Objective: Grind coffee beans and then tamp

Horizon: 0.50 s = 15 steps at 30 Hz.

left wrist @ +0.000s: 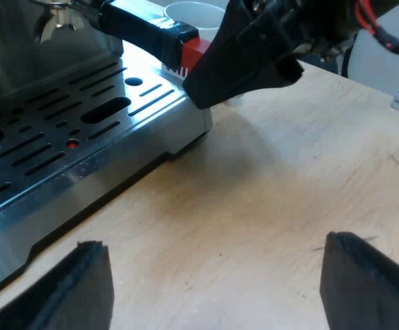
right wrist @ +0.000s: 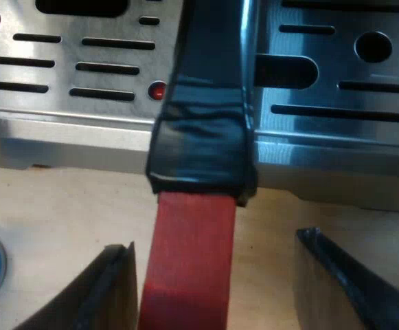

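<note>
Right claw (right wrist: 216, 240) hangs released astride the holder's red handle end (right wrist: 189, 275); left claw (left wrist: 214, 240) released above the tabletop (left wrist: 268, 185). Likely stiff, heavy, slick: grasp squarely by the red end.

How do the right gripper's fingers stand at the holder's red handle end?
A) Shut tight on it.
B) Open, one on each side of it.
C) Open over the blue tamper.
B: the right gripper holds its fingers apart, with the red handle end between them and a gap beside it.

Pale wooden table (left wrist: 275, 199) under espresso machine (left wrist: 62, 130)
</note>
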Each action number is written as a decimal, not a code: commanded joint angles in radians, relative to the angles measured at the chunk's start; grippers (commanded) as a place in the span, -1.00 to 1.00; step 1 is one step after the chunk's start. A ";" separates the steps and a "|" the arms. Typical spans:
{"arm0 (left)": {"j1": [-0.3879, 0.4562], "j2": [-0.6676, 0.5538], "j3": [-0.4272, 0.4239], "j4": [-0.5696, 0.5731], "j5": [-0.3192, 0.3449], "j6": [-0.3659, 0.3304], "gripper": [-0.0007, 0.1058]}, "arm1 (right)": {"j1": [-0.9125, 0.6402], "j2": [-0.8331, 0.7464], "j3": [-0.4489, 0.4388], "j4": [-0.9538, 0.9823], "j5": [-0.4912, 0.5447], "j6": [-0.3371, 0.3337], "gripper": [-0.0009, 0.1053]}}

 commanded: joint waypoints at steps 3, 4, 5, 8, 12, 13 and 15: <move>-0.004 0.001 -0.001 -0.016 0.014 -0.010 0.23 | -0.018 0.024 -0.010 -0.022 -0.005 -0.005 0.00; -0.004 0.001 -0.001 -0.016 0.014 -0.010 0.23 | -0.025 0.031 -0.010 -0.025 -0.015 -0.005 0.00; -0.004 0.001 -0.001 -0.016 0.014 -0.010 0.23 | -0.026 0.033 -0.010 -0.027 -0.015 -0.005 0.00; -0.004 0.001 -0.001 -0.016 0.014 -0.010 0.23 | -0.036 0.043 -0.010 -0.046 -0.015 -0.005 0.00; -0.004 0.001 -0.001 -0.016 0.014 -0.010 0.23 | -0.039 0.046 -0.010 -0.067 -0.015 -0.005 0.00; -0.004 0.001 -0.001 -0.016 0.014 -0.010 0.23 | -0.039 0.048 -0.010 -0.067 -0.015 -0.005 0.00; -0.004 0.001 -0.001 -0.016 0.014 -0.010 0.23 | -0.039 0.049 -0.010 -0.067 -0.015 -0.005 0.00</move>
